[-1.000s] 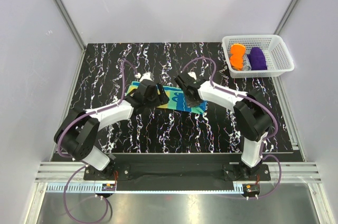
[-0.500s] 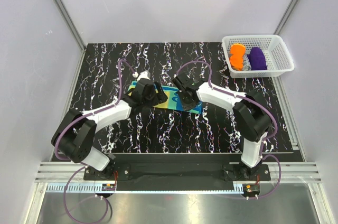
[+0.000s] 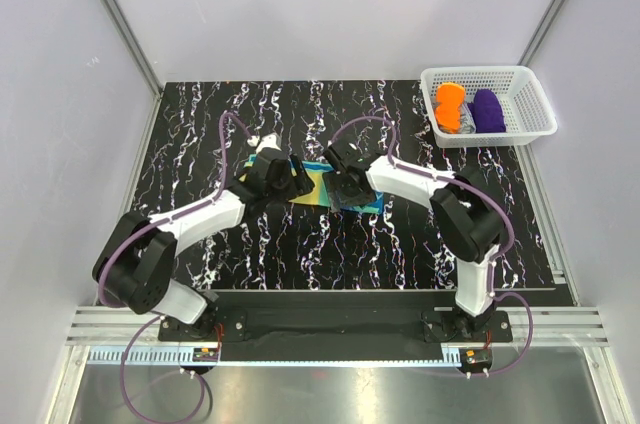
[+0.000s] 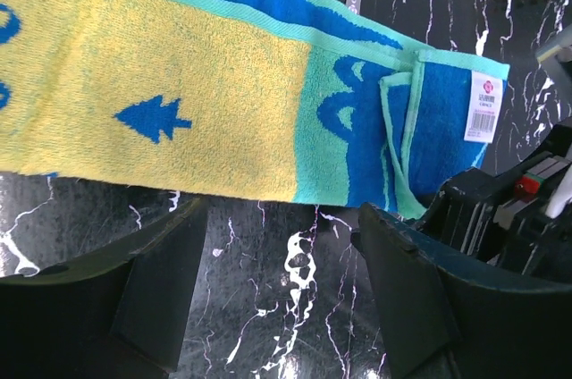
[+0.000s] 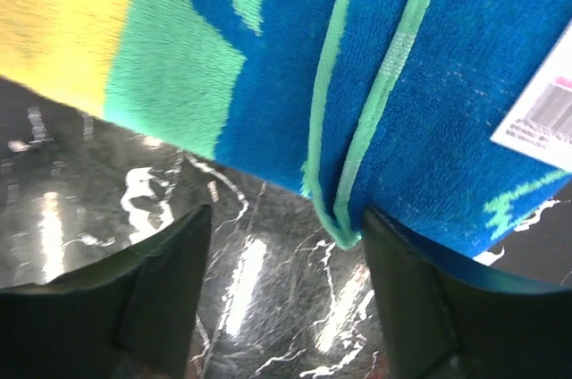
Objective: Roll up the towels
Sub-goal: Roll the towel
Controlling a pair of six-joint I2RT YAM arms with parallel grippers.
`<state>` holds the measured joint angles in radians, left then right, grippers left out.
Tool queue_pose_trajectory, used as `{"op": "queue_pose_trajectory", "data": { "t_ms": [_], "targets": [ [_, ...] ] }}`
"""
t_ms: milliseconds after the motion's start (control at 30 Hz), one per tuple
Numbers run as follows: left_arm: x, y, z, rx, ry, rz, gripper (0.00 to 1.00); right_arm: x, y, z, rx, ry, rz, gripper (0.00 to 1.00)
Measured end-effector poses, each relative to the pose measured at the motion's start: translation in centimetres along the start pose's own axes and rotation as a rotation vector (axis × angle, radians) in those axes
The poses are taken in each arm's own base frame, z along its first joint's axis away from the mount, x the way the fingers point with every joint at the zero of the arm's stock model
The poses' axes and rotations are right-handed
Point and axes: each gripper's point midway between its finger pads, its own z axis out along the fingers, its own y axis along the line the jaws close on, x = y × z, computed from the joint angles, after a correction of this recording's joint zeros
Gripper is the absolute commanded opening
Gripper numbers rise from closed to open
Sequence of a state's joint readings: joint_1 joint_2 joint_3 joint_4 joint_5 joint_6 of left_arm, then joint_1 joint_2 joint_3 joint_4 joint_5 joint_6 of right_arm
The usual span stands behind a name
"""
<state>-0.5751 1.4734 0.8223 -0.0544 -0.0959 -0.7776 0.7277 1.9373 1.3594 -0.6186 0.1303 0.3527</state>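
Top external: we judge the orange towel (image 3: 449, 104) rolled in the basket and the teal towel (image 3: 314, 185) unrolled at the left gripper (image 4: 279, 218) and right gripper (image 5: 286, 218), both spread wide.

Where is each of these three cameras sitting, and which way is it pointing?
Top external: high behind the robot, looking down at the marbled table; left arm, right arm, towel and basket show.
Left wrist: on the left gripper, facing down at the towel's edge; its black fingers show.
Right wrist: on the right gripper, facing likewise; its fingers show.
Shared: both wrist views catch the towel's white label.
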Motion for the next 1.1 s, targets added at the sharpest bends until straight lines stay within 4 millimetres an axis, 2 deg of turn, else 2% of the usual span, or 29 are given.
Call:
{"op": "queue_pose_trajectory", "data": {
  "t_ms": [133,300,400,467,533,600,633,667,767,933,1100],
  "targets": [
    [-0.5,0.1,-0.7,-0.002,-0.023,0.008,0.73,-1.1,0.6,-2.0,-0.038,-0.047,0.019,0.87],
    [-0.9,0.4,-1.2,-0.014,-0.040,0.018,0.72,-4.3,0.7,-7.5,-0.100,-0.186,0.069,0.89],
    [-1.2,0.2,-1.4,-0.010,-0.050,0.021,0.68,-5.9,-1.2,-10.6,-0.122,-0.266,0.162,0.86],
    [-1.2,0.0,-1.5,0.002,-0.051,0.027,0.66,-6.0,-3.5,-11.4,-0.142,-0.300,0.248,0.85],
    [-1.2,-0.7,-1.4,0.034,-0.048,0.038,0.63,-4.9,-7.3,-11.2,-0.148,-0.302,0.374,0.84],
    [-0.9,-1.7,-1.2,0.070,-0.035,0.059,0.61,-3.3,-10.7,-10.1,-0.134,-0.283,0.489,0.84],
    [-0.6,-2.3,-0.9,0.085,-0.026,0.076,0.59,-2.3,-11.7,-9.3,-0.125,-0.260,0.527,0.83],
    [-0.4,-3.1,-0.6,0.103,-0.015,0.090,0.58,-1.4,-11.9,-8.6,-0.126,-0.232,0.549,0.83],
    [0.9,-6.4,0.9,0.185,0.031,0.135,0.51,0.5,-11.0,-6.9,-0.160,-0.155,0.570,0.81],
    [2.5,-10.7,2.8,0.308,0.090,0.165,0.50,0.4,-11.0,-5.0,-0.245,-0.140,0.646,0.75],
    [3.4,-12.7,4.5,0.366,0.126,0.188,0.50,0.6,-12.2,-2.0,-0.291,-0.103,0.744,0.71]
  ]
}}
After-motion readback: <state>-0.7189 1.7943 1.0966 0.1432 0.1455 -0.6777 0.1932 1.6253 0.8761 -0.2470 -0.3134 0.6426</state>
